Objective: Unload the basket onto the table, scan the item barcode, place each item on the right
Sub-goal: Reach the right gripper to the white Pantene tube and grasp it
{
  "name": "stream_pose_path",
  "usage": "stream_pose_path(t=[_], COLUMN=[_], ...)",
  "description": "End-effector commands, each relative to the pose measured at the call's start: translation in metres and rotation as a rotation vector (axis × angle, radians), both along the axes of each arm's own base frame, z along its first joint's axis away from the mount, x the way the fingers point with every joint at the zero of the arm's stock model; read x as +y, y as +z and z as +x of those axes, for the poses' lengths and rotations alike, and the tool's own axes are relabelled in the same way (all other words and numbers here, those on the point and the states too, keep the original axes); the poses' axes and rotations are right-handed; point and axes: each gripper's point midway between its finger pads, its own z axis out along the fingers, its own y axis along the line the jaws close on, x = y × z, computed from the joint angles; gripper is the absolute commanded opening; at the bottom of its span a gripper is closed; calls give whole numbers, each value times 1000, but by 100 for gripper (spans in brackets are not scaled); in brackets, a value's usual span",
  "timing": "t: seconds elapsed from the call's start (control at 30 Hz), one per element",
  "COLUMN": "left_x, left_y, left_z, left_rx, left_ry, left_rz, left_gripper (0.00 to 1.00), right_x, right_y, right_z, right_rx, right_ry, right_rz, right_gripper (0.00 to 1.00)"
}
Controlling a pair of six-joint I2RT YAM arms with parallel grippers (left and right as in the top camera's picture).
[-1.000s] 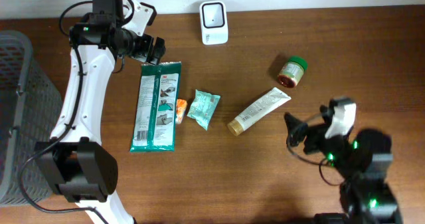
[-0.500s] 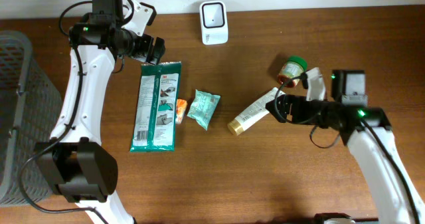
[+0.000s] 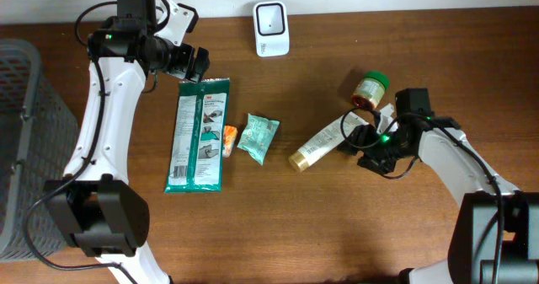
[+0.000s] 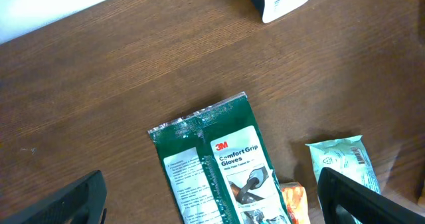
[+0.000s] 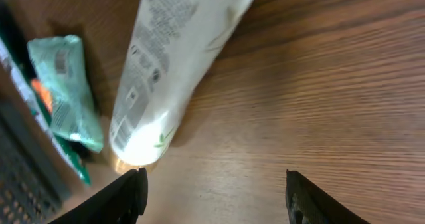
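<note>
A white tube with a gold cap (image 3: 327, 139) lies slanted on the wooden table, right of centre. My right gripper (image 3: 360, 142) stands open at the tube's right end, low over the table. In the right wrist view the tube (image 5: 178, 58) lies just outside the left finger, with bare wood between the fingertips (image 5: 216, 199). The white barcode scanner (image 3: 271, 18) stands at the back edge. My left gripper (image 3: 192, 62) hangs open above the top of a green gloves pack (image 3: 199, 134); the left wrist view shows the same pack (image 4: 222, 161) between its wide-apart fingers (image 4: 216, 207).
A teal packet (image 3: 258, 137) and a small orange item (image 3: 228, 139) lie between the gloves pack and the tube. A green-lidded jar (image 3: 370, 90) lies behind my right gripper. A grey wire basket (image 3: 17, 149) stands at the left edge.
My right arm swung from the front right corner down and left to the tube's end, its jaws narrowing somewhat. The left arm has not moved.
</note>
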Motion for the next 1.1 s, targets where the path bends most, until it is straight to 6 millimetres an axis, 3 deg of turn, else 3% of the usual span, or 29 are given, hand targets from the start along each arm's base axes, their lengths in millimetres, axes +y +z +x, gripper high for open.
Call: stream_pose_path(t=[0.0, 0.23, 0.47, 0.67, 0.8, 0.87, 1.07], left_x=[3, 3, 3, 3, 3, 3, 3], left_y=[25, 25, 25, 25, 25, 25, 25], left_z=[0, 0, 0, 0, 0, 0, 0], left_rx=[-56, -56, -56, -56, -56, -56, -56], left_ry=[0, 0, 0, 0, 0, 0, 0], left_rz=[-3, -3, -3, -3, -3, -3, -3], left_gripper=[99, 99, 99, 99, 99, 99, 99], right_x=[-10, -1, 14, 43, 58, 62, 95], right_y=[-4, -16, -26, -40, -39, -38, -15], right_z=[7, 4, 14, 41, 52, 50, 38], right_rx=[7, 35, 26, -82, -165, -184, -355], right_ry=[-53, -96, -138, -79, -4, 45, 414], right_rz=[-53, -136, -175, -149, -149, -143, 24], right_gripper=[64, 64, 64, 63, 45, 29, 15])
